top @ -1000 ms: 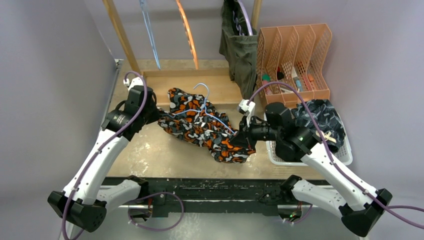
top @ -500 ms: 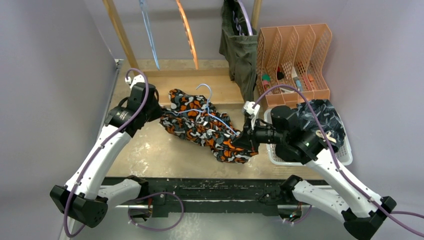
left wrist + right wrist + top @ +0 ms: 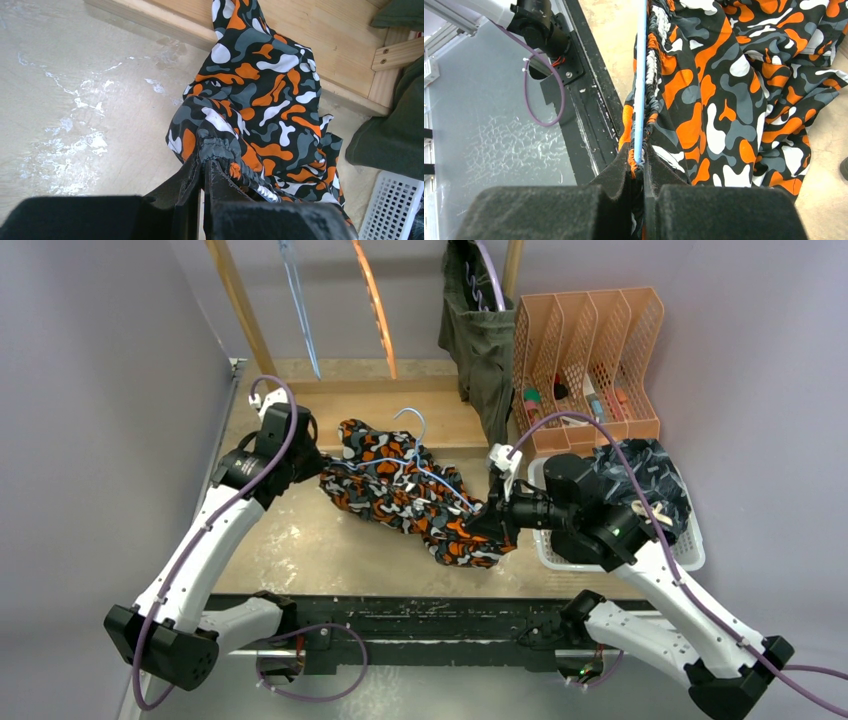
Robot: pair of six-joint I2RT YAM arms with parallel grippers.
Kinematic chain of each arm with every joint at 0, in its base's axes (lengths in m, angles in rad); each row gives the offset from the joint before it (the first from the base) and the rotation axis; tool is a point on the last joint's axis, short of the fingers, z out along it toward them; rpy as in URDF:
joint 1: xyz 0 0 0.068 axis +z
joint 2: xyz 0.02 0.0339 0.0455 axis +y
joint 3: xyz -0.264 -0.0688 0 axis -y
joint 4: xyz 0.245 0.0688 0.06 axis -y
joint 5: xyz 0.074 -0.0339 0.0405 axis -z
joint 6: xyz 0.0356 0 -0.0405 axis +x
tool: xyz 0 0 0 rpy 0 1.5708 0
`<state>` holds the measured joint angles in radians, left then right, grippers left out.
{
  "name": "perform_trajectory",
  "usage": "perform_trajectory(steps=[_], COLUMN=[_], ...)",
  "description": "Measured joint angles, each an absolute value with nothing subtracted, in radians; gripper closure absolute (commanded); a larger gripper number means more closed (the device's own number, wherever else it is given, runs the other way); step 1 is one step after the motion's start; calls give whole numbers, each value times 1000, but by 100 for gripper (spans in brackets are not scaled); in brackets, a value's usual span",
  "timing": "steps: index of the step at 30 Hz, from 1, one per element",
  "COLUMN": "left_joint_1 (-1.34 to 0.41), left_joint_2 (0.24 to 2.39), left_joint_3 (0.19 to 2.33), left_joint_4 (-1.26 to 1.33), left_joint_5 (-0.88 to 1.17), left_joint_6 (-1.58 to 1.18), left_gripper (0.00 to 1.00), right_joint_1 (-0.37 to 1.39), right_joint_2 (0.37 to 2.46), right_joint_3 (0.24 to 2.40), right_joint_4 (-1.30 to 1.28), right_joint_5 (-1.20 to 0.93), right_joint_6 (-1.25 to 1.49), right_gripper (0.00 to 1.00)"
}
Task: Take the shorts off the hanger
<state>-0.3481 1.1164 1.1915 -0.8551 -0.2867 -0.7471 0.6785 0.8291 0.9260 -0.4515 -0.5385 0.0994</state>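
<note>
**Desk:** Here, the orange-blotched shorts are held above the table, threaded on a pale blue hanger. Who grips what?

**Photographer:** The left gripper pinches the gathered waistband, jaws closed. The right gripper clamps cloth at the hanger's tip. Best to slide the waistband along the bar, not yank.

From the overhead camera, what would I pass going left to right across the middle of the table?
The left hand → orange-black-white shorts → right hand → white basket holding dark wavy-patterned shorts.
</note>
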Motion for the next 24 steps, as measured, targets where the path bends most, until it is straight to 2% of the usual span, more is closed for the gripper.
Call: perform_trajectory(steps=[17, 24], left_joint_1=[-344, -335], left_joint_2=[1042, 1019], left_joint_3=[1063, 963], left_joint_4=[-824, -787], left_joint_5=[-254, -199], left_joint_6=[-737, -775], left_gripper=[100, 100], right_joint_1=[678, 679], right_joint_2=[796, 791], right_joint_3=[869, 852], right_joint_4=[-398, -371], right_joint_5=[-558, -457], right_joint_6=[112, 146], right_gripper=[100, 100])
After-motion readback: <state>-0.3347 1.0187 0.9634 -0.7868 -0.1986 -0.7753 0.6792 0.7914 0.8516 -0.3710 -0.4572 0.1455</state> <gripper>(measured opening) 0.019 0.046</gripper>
